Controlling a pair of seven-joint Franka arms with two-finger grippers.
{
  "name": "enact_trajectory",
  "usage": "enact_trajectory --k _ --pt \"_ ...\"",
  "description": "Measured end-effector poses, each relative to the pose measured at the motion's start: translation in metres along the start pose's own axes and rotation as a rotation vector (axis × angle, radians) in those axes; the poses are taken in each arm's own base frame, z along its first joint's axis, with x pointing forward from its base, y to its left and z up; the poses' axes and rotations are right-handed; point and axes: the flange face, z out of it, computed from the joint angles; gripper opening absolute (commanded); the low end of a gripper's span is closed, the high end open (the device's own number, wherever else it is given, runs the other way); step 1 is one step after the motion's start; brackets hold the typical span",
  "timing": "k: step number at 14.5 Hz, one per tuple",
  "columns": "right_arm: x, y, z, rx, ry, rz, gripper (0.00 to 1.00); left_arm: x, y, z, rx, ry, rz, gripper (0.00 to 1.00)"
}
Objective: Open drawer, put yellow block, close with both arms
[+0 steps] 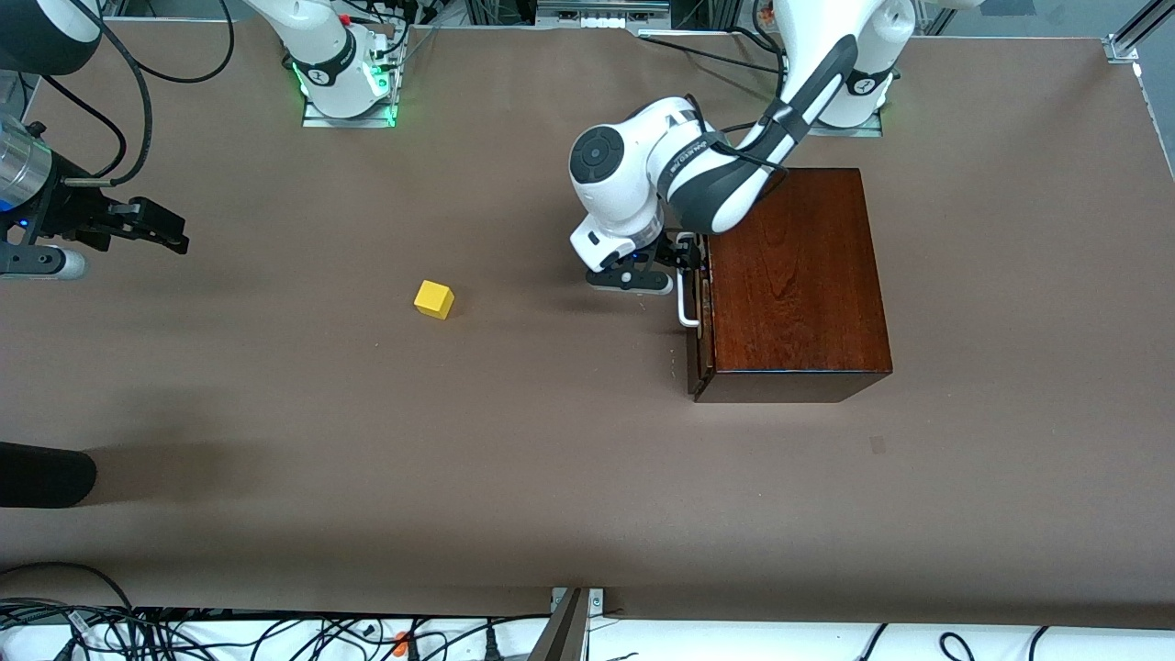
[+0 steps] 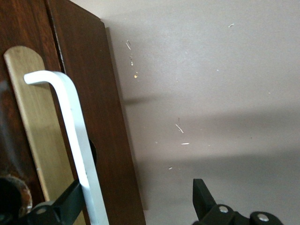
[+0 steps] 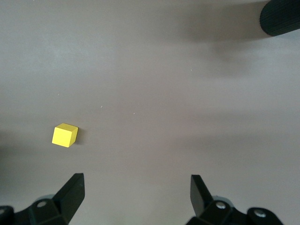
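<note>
White and curved, the drawer's bar handle (image 2: 70,136) sits between our left gripper's (image 1: 681,266) wide-open jaws, not yet pinched. If they shut crooked, they may slip off the dark brown drawer (image 1: 703,317). The small yellow block (image 1: 434,299) rests on the brown table (image 1: 367,441), well apart from our waiting right gripper's (image 3: 136,192) wide-open, empty jaws.

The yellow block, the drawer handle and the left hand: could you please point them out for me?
yellow block (image 1: 433,299): front view, top face.
drawer handle (image 2: 75,136): left wrist view, white bar.
left hand (image 2: 136,201): left wrist view, between its open fingertips.
</note>
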Motion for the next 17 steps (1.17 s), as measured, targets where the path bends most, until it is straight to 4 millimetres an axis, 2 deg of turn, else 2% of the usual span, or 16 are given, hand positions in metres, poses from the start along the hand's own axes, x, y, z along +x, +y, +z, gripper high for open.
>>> enact_trajectory --k 8,17 --pt "0.000 0.000 -0.001 0.000 0.002 0.000 1.00 -0.004 0.023 -0.017 -0.084 0.040 -0.009 1.00" --pt "0.000 0.001 -0.002 0.000 0.009 0.001 1.00 -0.002 0.028 -0.019 -0.099 0.044 -0.055 1.00"
